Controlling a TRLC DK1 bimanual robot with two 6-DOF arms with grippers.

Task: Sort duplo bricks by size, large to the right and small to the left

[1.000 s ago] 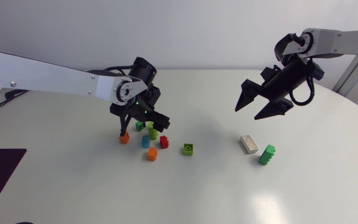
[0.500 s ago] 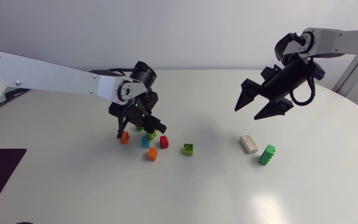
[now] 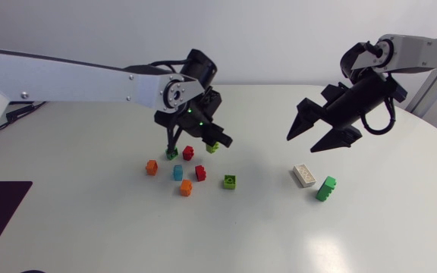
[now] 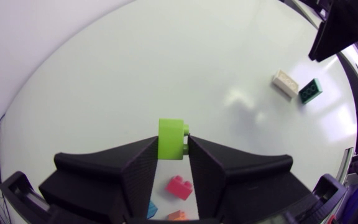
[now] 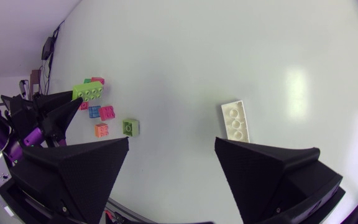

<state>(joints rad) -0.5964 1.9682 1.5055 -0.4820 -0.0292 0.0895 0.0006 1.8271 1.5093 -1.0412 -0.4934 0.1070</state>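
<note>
L gripper (image 4: 171,149) fingers pinch lime brick (image 4: 171,137) from both sides, held aloft; red brick (image 4: 178,185) lies below them. R gripper (image 5: 172,142) fingers spread wide, nothing betw them; white brick (image 5: 235,119) just ahead, dk green brick (image 3: 325,188) beside it

Lime-green brick (image 4: 170,135) against the matte black left gripper (image 4: 172,144). Left of centre in the head view: red bricks (image 3: 188,152), orange bricks (image 3: 152,167), one blue brick (image 3: 178,172) (the only blue). Right of centre: cream brick (image 3: 304,175), green brick (image 3: 325,188). White table (image 3: 127,227).

A round white table (image 3: 241,235), its top faintly glossy
</note>
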